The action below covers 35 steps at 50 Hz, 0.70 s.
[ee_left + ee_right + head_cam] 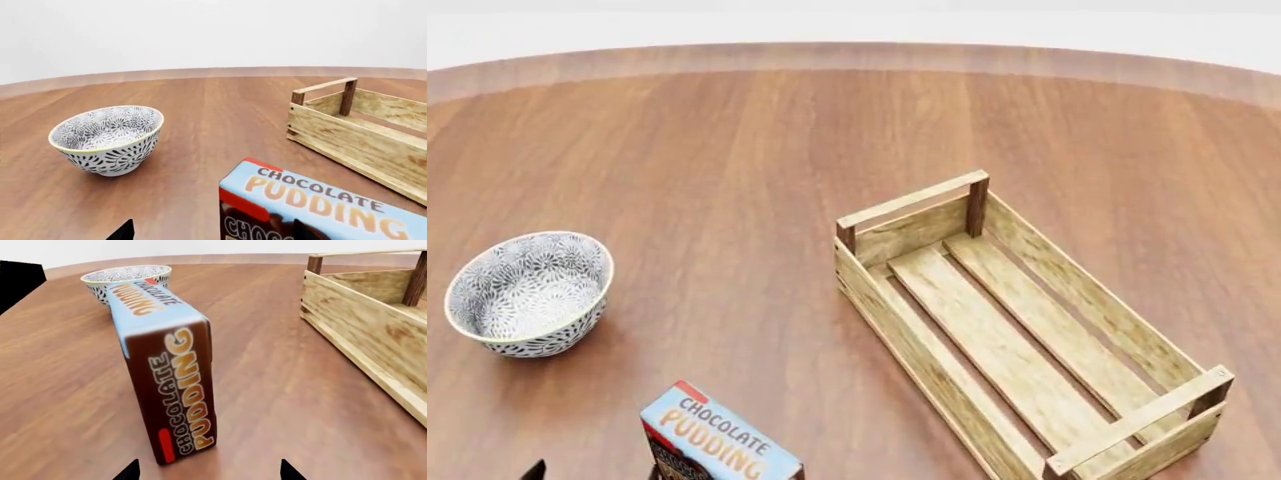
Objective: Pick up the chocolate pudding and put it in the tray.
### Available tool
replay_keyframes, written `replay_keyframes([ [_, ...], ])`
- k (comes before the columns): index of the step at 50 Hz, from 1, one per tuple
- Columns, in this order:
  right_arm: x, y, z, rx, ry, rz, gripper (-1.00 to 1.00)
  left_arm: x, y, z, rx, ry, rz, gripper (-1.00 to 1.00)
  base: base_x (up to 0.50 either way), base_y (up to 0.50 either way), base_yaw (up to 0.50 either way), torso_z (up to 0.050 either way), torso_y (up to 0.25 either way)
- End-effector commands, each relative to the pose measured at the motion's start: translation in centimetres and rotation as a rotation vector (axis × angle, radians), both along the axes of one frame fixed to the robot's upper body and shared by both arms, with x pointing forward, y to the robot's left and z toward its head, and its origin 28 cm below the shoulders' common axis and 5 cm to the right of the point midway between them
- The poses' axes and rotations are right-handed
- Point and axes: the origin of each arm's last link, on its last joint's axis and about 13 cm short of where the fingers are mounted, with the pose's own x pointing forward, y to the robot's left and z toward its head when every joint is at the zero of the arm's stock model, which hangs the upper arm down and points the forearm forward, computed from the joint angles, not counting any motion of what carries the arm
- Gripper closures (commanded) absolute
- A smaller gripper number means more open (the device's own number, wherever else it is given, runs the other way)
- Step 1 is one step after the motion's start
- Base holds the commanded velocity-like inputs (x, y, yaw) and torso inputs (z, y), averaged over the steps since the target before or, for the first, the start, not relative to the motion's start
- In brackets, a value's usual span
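The chocolate pudding (714,440) is a small carton with a light-blue lettered top and brown and red sides. It stands on the wooden table near the front edge, left of the tray (914,350), a long light-wood slatted crate with nothing in it. In the left wrist view my left gripper (213,232) is open low beside the pudding (320,205), with one fingertip (303,231) in front of its brown side. My right gripper (208,472) is open too, and the pudding (167,365) stands just ahead of its two tips, untouched.
A round white bowl with a dark pattern (527,295) sits on the table to the left, beyond the pudding. The tray's raised end bar (327,86) faces the left wrist camera. A dark shape (20,282) fills one corner of the right wrist view.
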Motion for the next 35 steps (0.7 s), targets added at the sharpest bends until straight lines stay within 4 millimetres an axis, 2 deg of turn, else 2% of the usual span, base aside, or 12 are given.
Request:
replay_keyframes([
  [1, 1.0, 0.4, 0.1, -0.003, -0.001, 0.006, -1.00, -0.1, 0.2, 0.6, -0.009, -0.015, 0.008, -1.00, 0.00, 0.00, 0.00, 0.000, 0.000],
  [18, 2.2, 1.0, 0.5, -0.003, -0.007, 0.022, -1.00, -0.3, 0.0, 1.0, -0.013, -0.027, -0.001, -1.00, 0.00, 0.00, 0.00, 0.000, 0.000],
  [35, 2.1, 1.5, 0.6, -0.006, 0.000, 0.042, -1.00, -0.2, -0.4, 1.0, -0.006, -0.022, -0.013, -1.00, 0.00, 0.00, 0.00, 0.000, 0.000],
])
